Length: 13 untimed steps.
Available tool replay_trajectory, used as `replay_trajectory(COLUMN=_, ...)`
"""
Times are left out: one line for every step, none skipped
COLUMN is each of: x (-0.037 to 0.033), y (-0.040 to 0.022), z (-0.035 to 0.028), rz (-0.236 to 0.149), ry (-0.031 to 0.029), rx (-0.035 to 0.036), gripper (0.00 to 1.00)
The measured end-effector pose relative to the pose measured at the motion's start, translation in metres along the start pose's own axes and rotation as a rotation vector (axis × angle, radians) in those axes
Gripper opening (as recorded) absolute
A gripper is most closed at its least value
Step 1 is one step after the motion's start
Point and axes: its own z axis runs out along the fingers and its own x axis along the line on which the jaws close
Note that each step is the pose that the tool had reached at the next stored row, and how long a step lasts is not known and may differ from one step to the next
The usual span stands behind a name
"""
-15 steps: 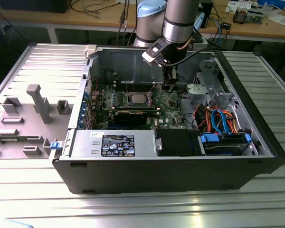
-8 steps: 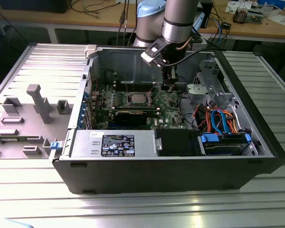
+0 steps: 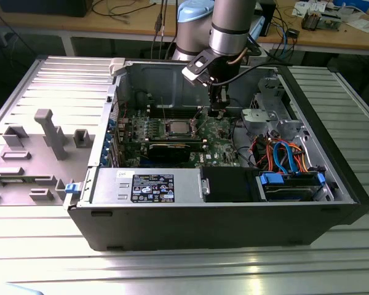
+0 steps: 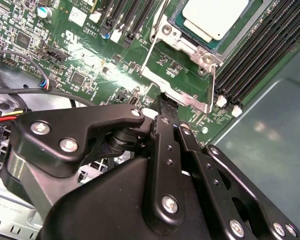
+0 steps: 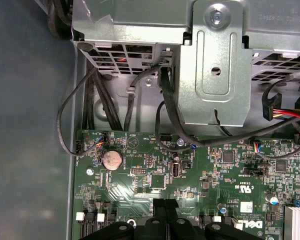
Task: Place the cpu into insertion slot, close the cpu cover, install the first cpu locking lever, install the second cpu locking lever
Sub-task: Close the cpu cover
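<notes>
Dull silver-grey square cpu (image 4: 217, 17) lies seated in the small square insertion slot with its shiny metal rim (image 4: 184, 42). The slot sits near the middle of the green circuit board (image 5: 200, 172) inside the open black computer case (image 3: 234, 227), which stands on the ribbed metal surface (image 3: 172, 270). The arm's black gripper (image 4: 166, 102) hangs just beside the slot's corner, jaws pressed together with nothing seen between them. Long black memory slots (image 4: 270, 45) run alongside.

The cpu (image 4: 215, 17) (second wrist view) is cut off at the edge.
</notes>
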Motion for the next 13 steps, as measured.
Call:
replay_trajectory(x=0.0, y=-0.0003, z=0.0, rz=0.0, ry=0.0, rx=0.0, gripper=0.11)
replay_trajectory(x=0.0, y=-0.0005, z=0.0, rz=0.0, ry=-0.0001, rx=0.0001, gripper=0.11)
replay_trajectory(x=0.0, y=-0.0007, z=0.0, rz=0.0, ry=-0.0001, rx=0.0, gripper=0.11)
replay_trajectory(x=0.0, y=-0.0011, z=0.0, rz=0.0, ry=0.0, rx=0.0001, gripper=0.11)
replay_trajectory(x=0.0001, y=-0.0012, z=0.0, rz=0.0, ry=0.0, rx=0.0, gripper=0.11)
replay_trajectory(x=0.0001, y=-0.0013, z=0.0, rz=0.0, ry=-0.0001, rx=0.0001, gripper=0.11)
replay_trajectory(x=0.0, y=-0.0015, z=0.0, rz=0.0, ry=-0.0001, rx=0.0001, gripper=0.11)
replay_trajectory(x=0.0001, y=-0.0016, z=0.0, rz=0.0, ry=0.0, rx=0.0, gripper=0.11)
replay_trajectory(x=0.0003, y=-0.006, z=0.0, rz=0.0, ry=-0.0001, rx=0.0, gripper=0.11)
replay_trajectory(x=0.0004, y=-0.0094, z=0.0, rz=0.0, ry=-0.0001, rx=0.0, gripper=0.11)
replay_trajectory(x=0.0004, y=-0.0095, z=0.0, rz=0.0, ry=-0.0001, rx=0.0001, gripper=0.11)
replay_trajectory(x=0.0004, y=-0.0096, z=0.0, rz=0.0, ry=-0.0001, rx=0.0001, gripper=0.11)
replay_trajectory(x=0.0004, y=-0.0099, z=0.0, rz=0.0, ry=-0.0001, rx=0.0001, gripper=0.11)
